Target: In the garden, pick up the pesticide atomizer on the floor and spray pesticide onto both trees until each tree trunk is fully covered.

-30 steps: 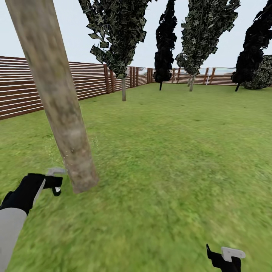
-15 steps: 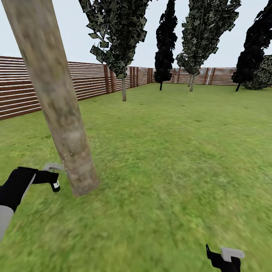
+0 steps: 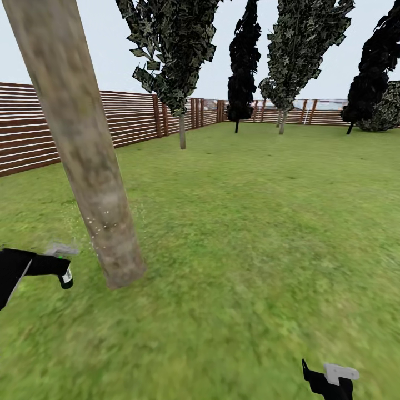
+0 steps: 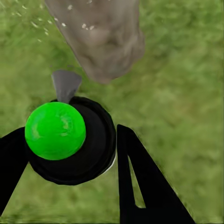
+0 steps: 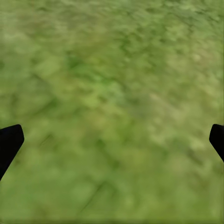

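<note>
My left gripper (image 4: 70, 154) clamps the atomizer (image 4: 70, 142); nozzle faces the upright tree trunk (image 3: 105, 222) just ahead; right gripper (image 5: 112, 140) spread, idle.

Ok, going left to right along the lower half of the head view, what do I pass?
Left gripper shut on the pesticide atomizer → the near tree trunk, flecked with pale specks → open lawn → right gripper at the lower right.
</note>
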Robot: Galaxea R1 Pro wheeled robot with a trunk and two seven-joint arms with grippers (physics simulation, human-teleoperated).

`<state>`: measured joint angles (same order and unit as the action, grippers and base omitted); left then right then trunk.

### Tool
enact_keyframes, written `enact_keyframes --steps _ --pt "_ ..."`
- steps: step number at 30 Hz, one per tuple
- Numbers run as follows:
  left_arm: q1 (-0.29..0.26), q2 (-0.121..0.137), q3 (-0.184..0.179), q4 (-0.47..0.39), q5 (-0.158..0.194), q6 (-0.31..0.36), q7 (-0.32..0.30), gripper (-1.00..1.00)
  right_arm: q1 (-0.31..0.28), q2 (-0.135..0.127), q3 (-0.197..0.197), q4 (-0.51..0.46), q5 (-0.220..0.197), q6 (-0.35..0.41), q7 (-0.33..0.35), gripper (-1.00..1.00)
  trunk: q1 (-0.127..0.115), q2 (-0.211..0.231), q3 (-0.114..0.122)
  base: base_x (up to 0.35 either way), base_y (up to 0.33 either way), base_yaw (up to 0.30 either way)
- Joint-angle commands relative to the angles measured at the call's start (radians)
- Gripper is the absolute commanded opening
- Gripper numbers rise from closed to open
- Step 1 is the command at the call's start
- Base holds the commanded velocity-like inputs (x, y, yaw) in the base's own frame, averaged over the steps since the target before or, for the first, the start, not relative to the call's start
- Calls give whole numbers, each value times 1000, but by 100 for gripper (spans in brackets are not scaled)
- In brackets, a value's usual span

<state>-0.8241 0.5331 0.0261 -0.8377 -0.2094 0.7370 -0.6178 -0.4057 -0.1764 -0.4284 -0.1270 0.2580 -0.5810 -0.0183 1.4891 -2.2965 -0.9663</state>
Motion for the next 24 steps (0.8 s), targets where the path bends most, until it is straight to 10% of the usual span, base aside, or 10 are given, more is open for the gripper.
enact_keyframes --steps 1,13,24 --pt "24 -2 2 -3 -9 2 -6 -100 -1 0 -7 1 10 -3 -2 100 0 0 -1 0 0 0" --pt "52 -53 14 2 -3 3 159 -100 -1 0 -7 1 10 -3 -2 100 0 0 -1 44 -192 0" --pt "52 -65 14 4 7 4 168 -100 -1 2 -7 1 10 -3 -3 100 0 0 -1 21 -269 181"
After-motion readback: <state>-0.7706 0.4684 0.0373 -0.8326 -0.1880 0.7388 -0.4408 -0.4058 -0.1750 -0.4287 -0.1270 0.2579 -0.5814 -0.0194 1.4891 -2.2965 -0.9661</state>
